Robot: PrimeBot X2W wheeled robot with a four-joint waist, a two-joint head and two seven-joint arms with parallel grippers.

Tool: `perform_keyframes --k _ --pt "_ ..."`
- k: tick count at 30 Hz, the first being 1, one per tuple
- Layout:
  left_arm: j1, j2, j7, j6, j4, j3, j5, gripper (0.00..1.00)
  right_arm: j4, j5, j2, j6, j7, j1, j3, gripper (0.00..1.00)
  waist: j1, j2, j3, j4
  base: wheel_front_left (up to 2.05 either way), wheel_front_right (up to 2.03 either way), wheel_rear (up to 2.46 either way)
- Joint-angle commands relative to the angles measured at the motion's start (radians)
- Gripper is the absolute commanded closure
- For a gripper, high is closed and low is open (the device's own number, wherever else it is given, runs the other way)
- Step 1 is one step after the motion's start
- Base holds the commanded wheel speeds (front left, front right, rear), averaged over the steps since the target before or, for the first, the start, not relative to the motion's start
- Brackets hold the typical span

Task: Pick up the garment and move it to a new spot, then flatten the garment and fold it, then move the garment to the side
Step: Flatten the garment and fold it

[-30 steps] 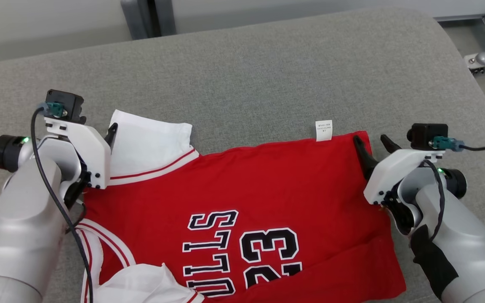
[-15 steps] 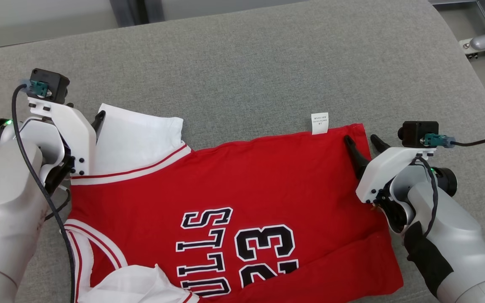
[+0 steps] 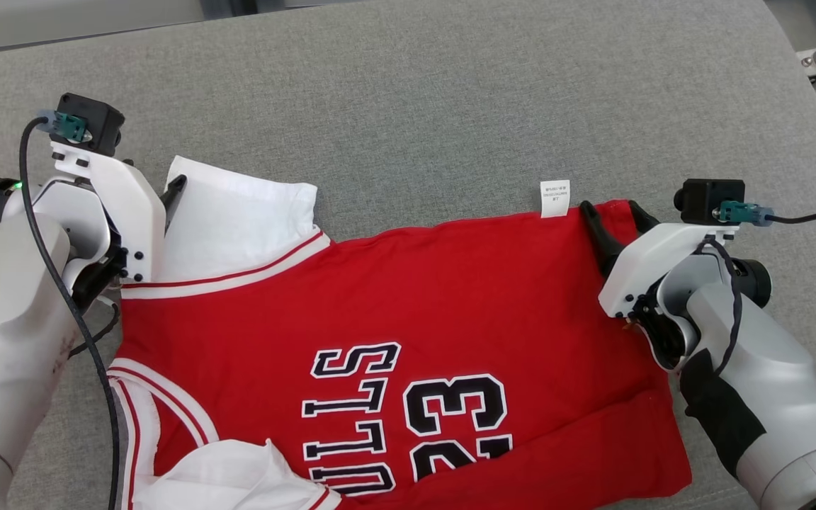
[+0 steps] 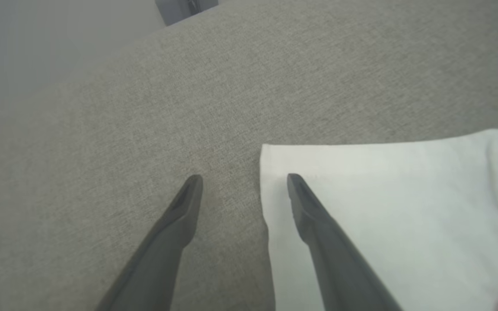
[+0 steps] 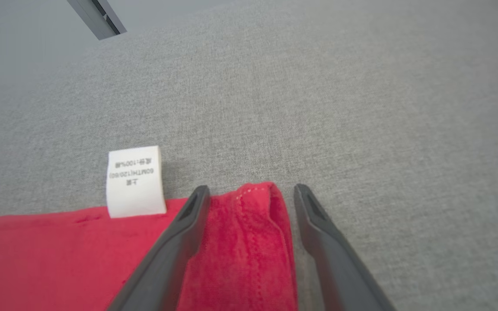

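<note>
Surface: grey upholstered cushion [image 3: 450, 92]; carries everything, broad and bare beyond the far edge of the cloth.
Garment: red jersey [image 3: 408, 297] lying mostly flat at the near middle of the cushion, number side up, white sleeve [image 3: 238, 219] at its far left corner, care label [image 3: 554, 198] jutting from the far hem.
Left tool [image 4: 244, 179]: released, jaws wide; one finger over the white sleeve corner, the other over bare cushion.
Right tool [image 5: 251, 190]: released, jaws wide, straddling the far right hem corner; red edge sits between the fingers.
Step, judged: flattened stage ending, fold about to begin, both far corners lined up.
Next move calls for: both tools lowering and clenching on their corners together, catching every layer, then a level carry toward the near edge.
</note>
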Motion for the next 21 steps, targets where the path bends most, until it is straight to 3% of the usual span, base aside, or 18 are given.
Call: perform_keyframes --k 1,9,21 --pt "-0.025 0.013 0.001 -0.001 -0.002 -0.013 -0.015 0.0 0.007 0.012 -0.001 0.0 0.001 -0.01 0.009 1.0 0.0 0.0 0.001 0.0 0.0 0.0 0.0" --pt "-0.057 0.027 -0.013 -0.001 -0.002 -0.073 -0.067 0.0 0.005 0.05 -0.004 0.0 -0.001 -0.02 0.056 1.0 0.0 0.0 0.013 -0.007 0.0 0.0 0.0" --pt "-0.127 0.055 0.055 -0.001 0.021 -0.17 -0.133 0.0 -0.006 0.101 0.014 0.0 -0.014 -0.042 0.128 1.0 0.0 0.0 0.049 -0.034 0.0 0.0 0.0"
